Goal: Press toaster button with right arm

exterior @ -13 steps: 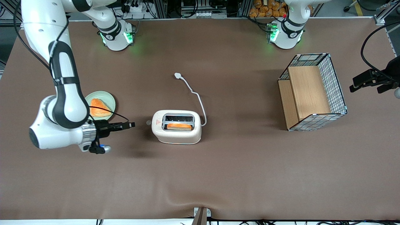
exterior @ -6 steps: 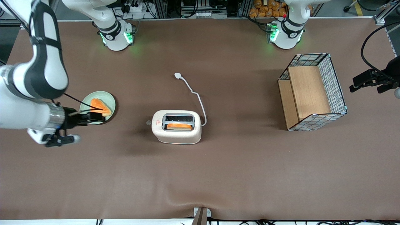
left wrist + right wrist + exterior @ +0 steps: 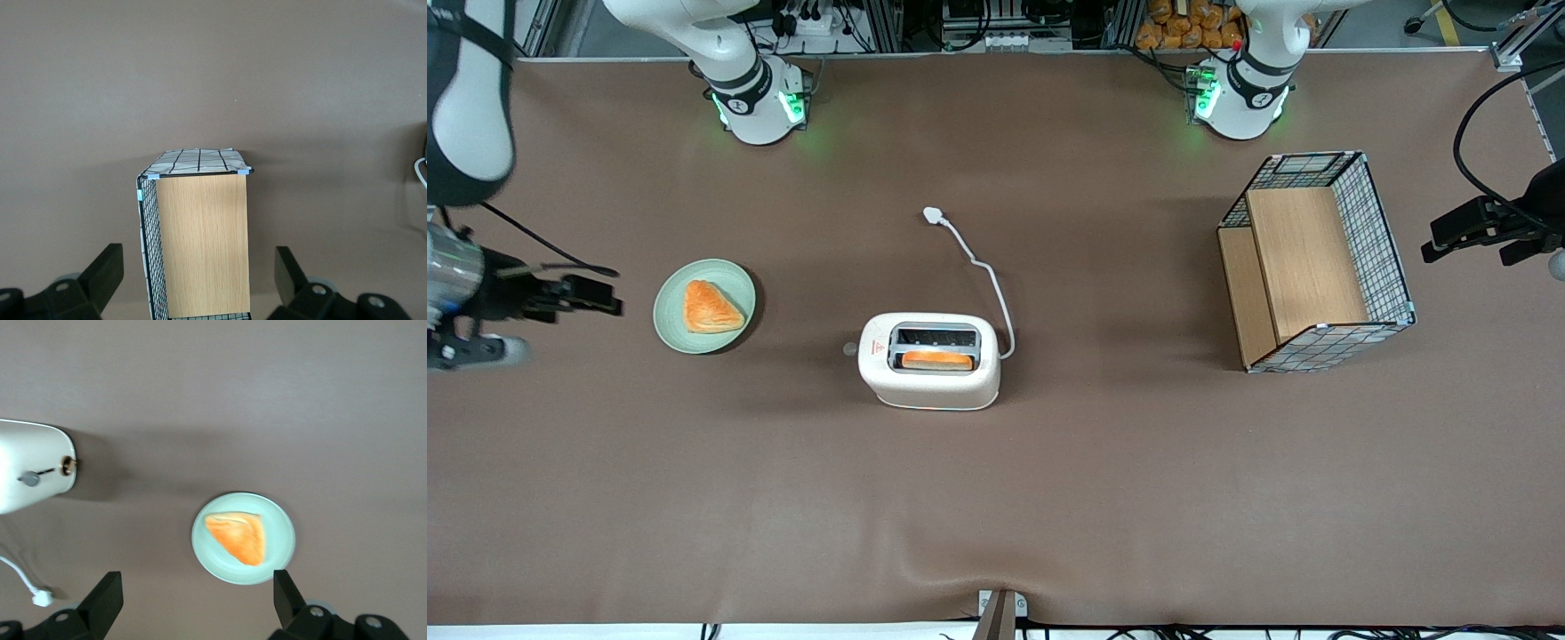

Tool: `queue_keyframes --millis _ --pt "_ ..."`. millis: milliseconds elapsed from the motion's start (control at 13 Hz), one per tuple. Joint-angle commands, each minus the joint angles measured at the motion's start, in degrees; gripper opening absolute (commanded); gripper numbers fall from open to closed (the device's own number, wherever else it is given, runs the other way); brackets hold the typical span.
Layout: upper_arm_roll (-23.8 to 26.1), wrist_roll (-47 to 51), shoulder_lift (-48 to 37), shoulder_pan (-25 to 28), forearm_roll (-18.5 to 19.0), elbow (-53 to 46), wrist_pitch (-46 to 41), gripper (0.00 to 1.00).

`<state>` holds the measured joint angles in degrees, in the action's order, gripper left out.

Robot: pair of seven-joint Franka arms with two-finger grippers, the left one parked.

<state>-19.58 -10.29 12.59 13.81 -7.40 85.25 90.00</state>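
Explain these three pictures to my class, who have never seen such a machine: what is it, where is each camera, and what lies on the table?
Two white robot arms are bolted to a brown table. One picture looks down on the table from the front. The other two come from cameras on the arms' wrists. Only the right arm works. Its gripper hangs open and empty at the working arm's end of the table, beside a green plate carrying a pastry. Mid-table stands a toaster with a slice in one slot, its cord unplugged. The toaster button sticks out of its narrow end. A wire basket sits toward the parked arm's end.
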Motion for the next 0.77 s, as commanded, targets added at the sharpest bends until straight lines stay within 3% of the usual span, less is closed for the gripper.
queue_keyframes --millis 0,308,692 --pt "0.94 0.53 -4.75 -1.93 2.39 3.85 -0.61 1.0" --pt "6.73 0.88 -9.94 -8.61 2.57 8.08 -0.7 1.0" --pt "15.17 8.43 -14.69 -15.65 2.74 11.86 -0.7 1.0"
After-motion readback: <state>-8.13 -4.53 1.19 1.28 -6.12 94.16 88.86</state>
